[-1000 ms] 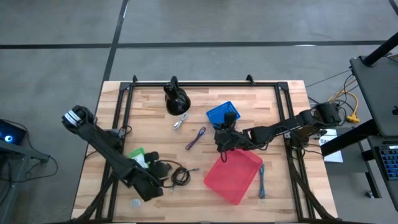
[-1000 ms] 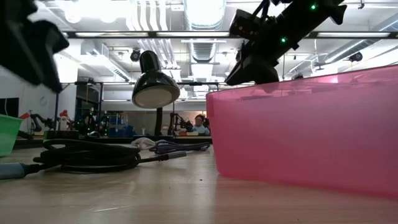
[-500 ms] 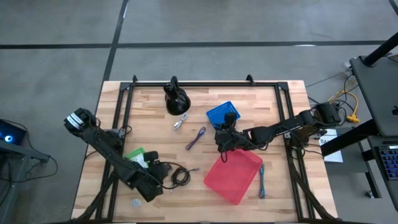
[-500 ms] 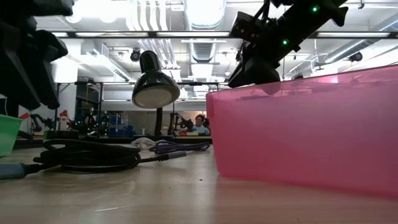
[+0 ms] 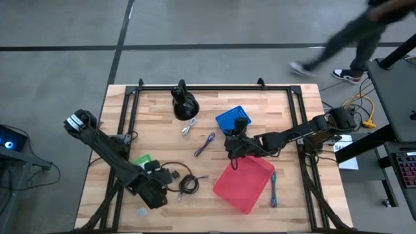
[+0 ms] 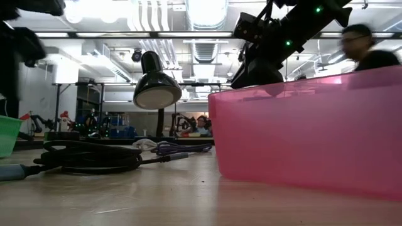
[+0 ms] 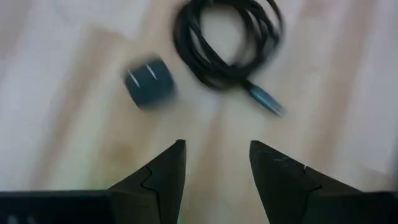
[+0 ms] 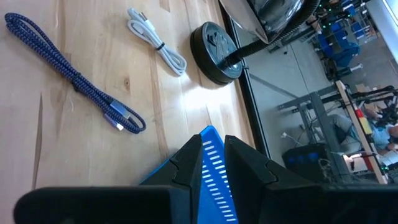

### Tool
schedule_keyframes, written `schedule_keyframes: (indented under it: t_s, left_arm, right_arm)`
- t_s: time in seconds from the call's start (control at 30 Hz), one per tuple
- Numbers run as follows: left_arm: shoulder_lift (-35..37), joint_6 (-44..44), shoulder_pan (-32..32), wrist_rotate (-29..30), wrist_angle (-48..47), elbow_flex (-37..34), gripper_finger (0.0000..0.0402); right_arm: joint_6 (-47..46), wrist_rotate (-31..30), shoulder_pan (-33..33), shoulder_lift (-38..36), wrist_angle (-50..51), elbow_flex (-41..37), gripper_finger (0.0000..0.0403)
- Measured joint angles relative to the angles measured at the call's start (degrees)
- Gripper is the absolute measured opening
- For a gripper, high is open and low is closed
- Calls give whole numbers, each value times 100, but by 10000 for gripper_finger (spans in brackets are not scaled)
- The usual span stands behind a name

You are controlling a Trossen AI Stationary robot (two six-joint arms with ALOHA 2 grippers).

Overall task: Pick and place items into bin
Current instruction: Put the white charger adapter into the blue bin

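Observation:
My left gripper (image 5: 162,174) (image 7: 214,163) hovers open over the table's near left part. Ahead of its fingers lie a tiny dark block (image 7: 148,84) and the black coiled cable (image 7: 227,43) (image 5: 188,183) (image 6: 88,156). My right gripper (image 5: 238,127) (image 8: 214,163) is shut on a blue ribbed item (image 5: 231,118), far of the red bin (image 5: 244,183) (image 6: 314,132). The purple cable (image 5: 205,144) (image 8: 68,78) and a white cable (image 5: 189,125) (image 8: 155,42) lie flat mid-table. A blue cable (image 5: 273,189) lies right of the bin, and a grey disc (image 5: 141,211) sits near the near edge. My right gripper pinches the blue ribbed item at its near edge (image 8: 211,165) between its two fingers. They reach it from the near side and point toward the left. Whether the item still rests on the table does not show.
The black lamp stand (image 5: 182,104) (image 8: 214,53) stands by the far edge, and its shade (image 6: 156,91) shows in the low view. A green container (image 5: 142,160) (image 6: 6,135) sits beside my left arm. A person walks past beyond the table's far right corner (image 5: 351,36).
In the low view my left arm dipped and then rose again toward the left. My right arm held still with the blue item. A person has walked into view beyond the table's far right.

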State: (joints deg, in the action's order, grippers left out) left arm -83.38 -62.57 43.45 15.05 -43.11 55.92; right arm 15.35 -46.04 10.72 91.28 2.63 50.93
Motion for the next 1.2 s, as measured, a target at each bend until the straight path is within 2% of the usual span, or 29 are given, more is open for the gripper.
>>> schedule_keyframes:
  t_s: [0.1, 0.23, 0.37, 0.47, 0.63, 0.77, 1.0, 1.2]
  left_arm:
    - [208, -925, 4, -880, 21, 10, 162]
    - [413, -2713, 9, -2173, 22, 4, 162]
    - [456, -4195, 11, -2941, 112, 3, 162]
    - [384, -4785, 16, -3495, 346, 5, 162]
    - [104, -4907, 58, -3587, 364, 127, 162]
    - [-233, -4648, 149, -3604, 257, 390, 162]
    - [-889, -3305, 310, -3544, -1561, 1412, 144]
    - [-1002, -3202, 431, -3046, -1553, 1642, 135]
  right_arm:
    - [2, 0, 0, -2, 13, -23, 57]
    - [-16, 0, -2, -2, 2, -46, 57]
    - [-79, 0, -2, -2, -2, -72, 57]
    - [-80, 0, -2, -2, 0, -97, 57]
    - [-170, 0, -2, -2, 2, -175, 57]
    - [-317, 0, -2, -2, 5, -211, 57]
    - [-341, 0, -2, -2, -99, -211, 57]
    - [-368, 0, -2, -2, -154, -211, 57]
